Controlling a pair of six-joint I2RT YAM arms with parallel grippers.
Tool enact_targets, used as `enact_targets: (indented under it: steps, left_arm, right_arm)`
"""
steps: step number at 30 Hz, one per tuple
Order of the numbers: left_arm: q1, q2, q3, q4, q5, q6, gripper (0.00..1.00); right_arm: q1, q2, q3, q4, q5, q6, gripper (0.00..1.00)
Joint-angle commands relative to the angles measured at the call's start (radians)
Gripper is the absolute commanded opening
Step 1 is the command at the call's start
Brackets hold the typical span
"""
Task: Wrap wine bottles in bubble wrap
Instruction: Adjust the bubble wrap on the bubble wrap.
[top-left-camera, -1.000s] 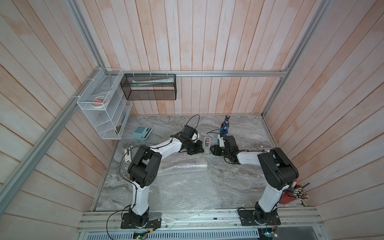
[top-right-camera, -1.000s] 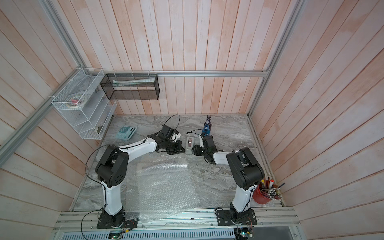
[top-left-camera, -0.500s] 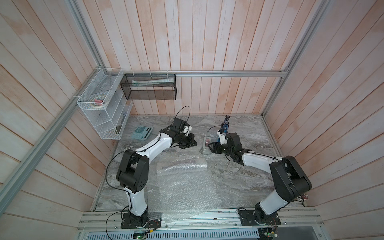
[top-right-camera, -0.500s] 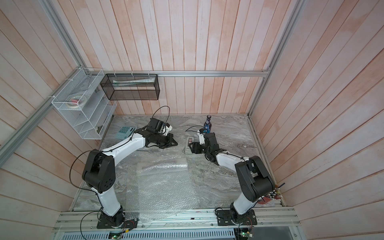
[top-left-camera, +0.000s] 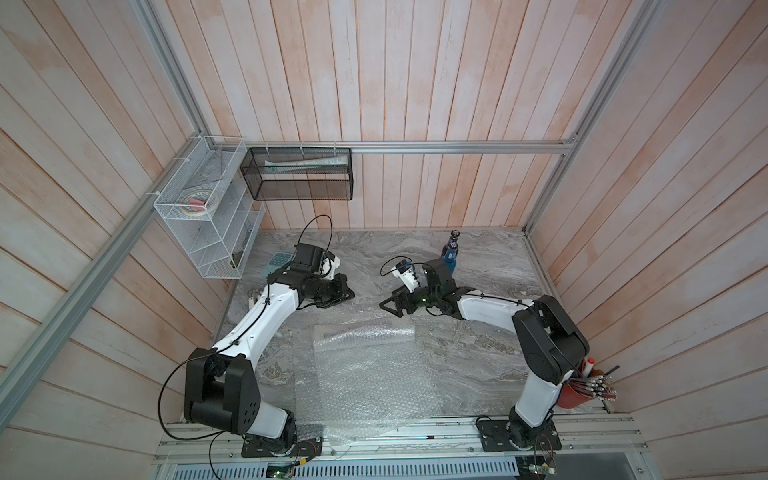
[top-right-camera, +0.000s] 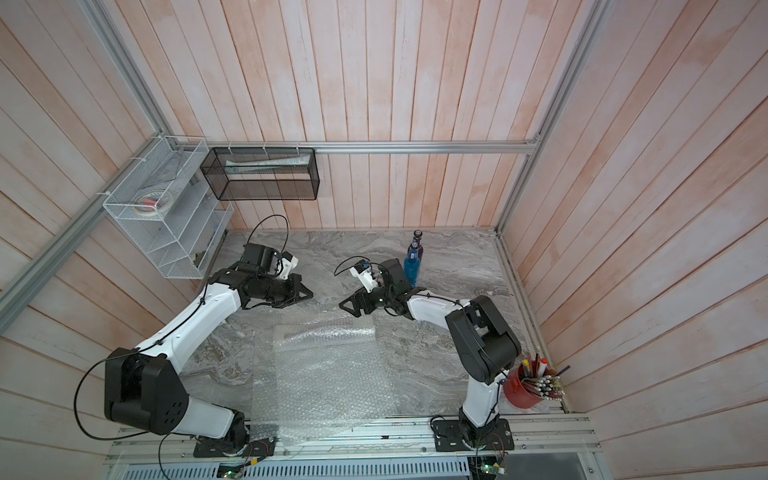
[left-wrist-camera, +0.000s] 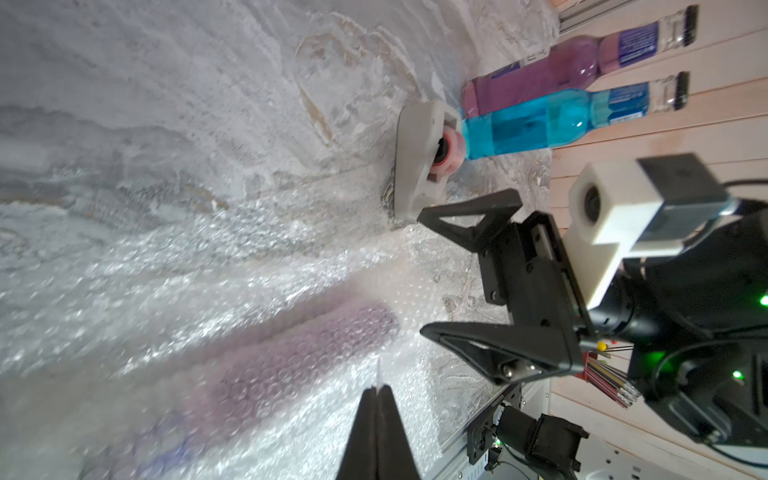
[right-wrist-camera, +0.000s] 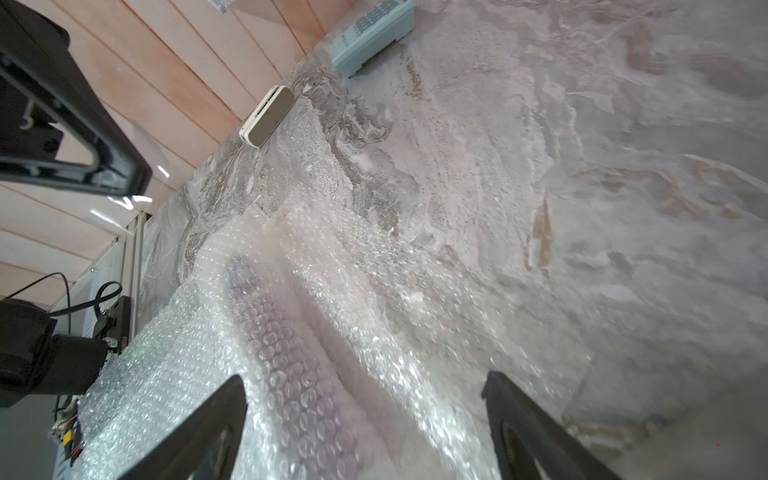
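Here, a slim purple glass bottle (right-wrist-camera: 282, 340) lies rolled in clear bubble wrap (top-left-camera: 363, 334) on the grey marbled bench (top-left-camera: 478, 353); left pincer (left-wrist-camera: 376, 388) pressed together, right pincer (right-wrist-camera: 363, 380) spread wide, both nearby.

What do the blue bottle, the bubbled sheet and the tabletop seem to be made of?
Blue bottle: probably clear glass, glossy; it shows sharp highlights and the liquid is visible through it.
Bubble wrap: thin translucent plastic, shiny, with rows of small air bubbles.
Tabletop: grey veined marble look, fairly matt; it could be stone or a printed laminate.
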Motion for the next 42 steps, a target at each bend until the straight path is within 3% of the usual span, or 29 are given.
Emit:
enact_targets:
  steps: [1, 12, 19, 28, 42]
  left_arm:
    - [0.030, -0.042, -0.020, -0.048, 0.004, 0.037, 0.00]
    - [0.113, -0.091, -0.037, -0.124, 0.003, 0.092, 0.00]
    - [0.125, -0.098, -0.060, -0.127, 0.012, 0.109, 0.00]
    - [0.128, -0.104, -0.082, -0.126, 0.013, 0.118, 0.00]
    - [0.131, -0.083, -0.101, -0.099, 0.033, 0.110, 0.00]
  right_arm:
    - [0.014, 0.083, 0.090, -0.147, -0.107, -0.149, 0.92]
    - [0.045, 0.332, 0.398, -0.477, -0.197, -0.322, 0.92]
    - [0.060, 0.395, 0.469, -0.591, -0.198, -0.385, 0.92]
    - [0.063, 0.380, 0.463, -0.668, -0.306, -0.444, 0.91]
    - [0.063, 0.314, 0.420, -0.663, -0.323, -0.484, 0.90]
